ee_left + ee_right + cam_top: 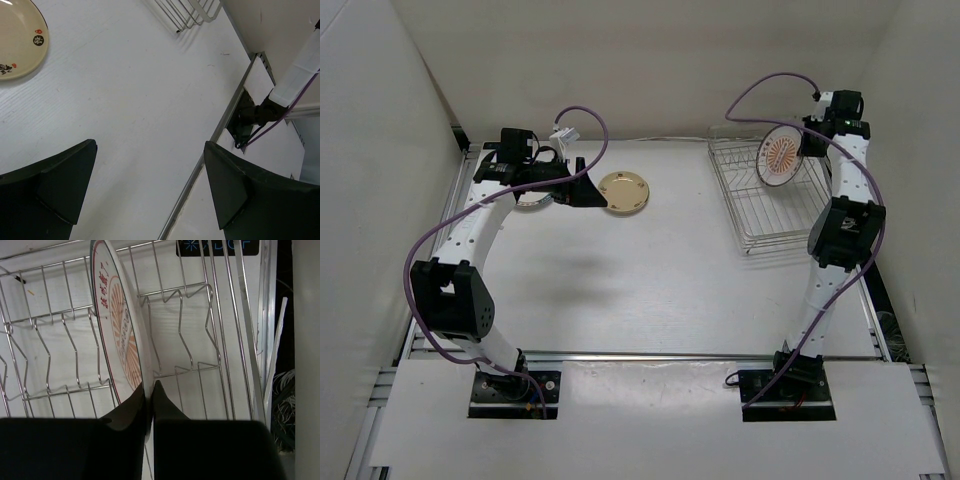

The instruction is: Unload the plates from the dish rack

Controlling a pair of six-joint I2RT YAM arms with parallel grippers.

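The silver wire dish rack stands at the far right. My right gripper is shut on the rim of the white plate with the orange sunburst centre and holds it on edge over the rack. The right wrist view shows the fingers pinching that plate above the rack wires. The tan plate lies flat on the table just left of the middle. My left gripper is open and empty just left of it. A white plate lies mostly hidden under the left arm.
In the left wrist view the open gripper hangs over bare table, with the tan plate at top left and a rack corner at the top. White walls close in the left, back and right. The metal rail runs along the near edge.
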